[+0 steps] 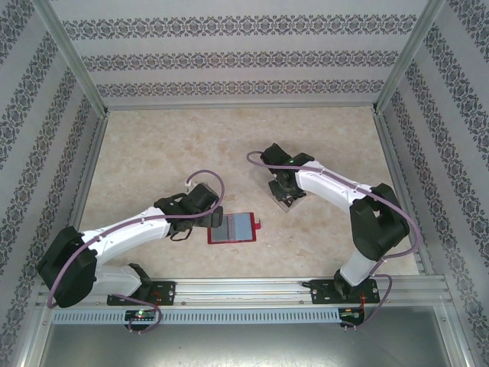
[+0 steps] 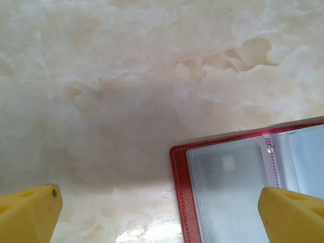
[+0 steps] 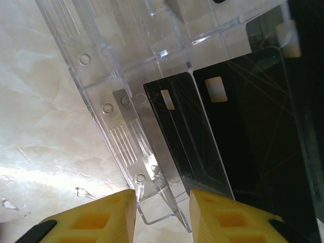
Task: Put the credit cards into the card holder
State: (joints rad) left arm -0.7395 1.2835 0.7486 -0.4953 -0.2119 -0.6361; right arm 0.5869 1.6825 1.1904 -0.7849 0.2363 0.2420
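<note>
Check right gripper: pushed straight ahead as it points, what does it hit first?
Likely the clear plastic rack, its ribbed wall lying between the fingers of the right gripper; a black card stands just beside. Depth unclear.

Patterned wallpaper walls [image 1: 244, 57] in an aluminium frame [image 1: 70, 57] enclose a beige marbled tabletop [image 1: 153, 153], evenly lit

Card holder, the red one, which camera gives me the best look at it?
The top external view: the whole card holder lies open on the table, snap tab and all. The left wrist view gives a close look at one corner, with its red edge and greyish pockets.
</note>
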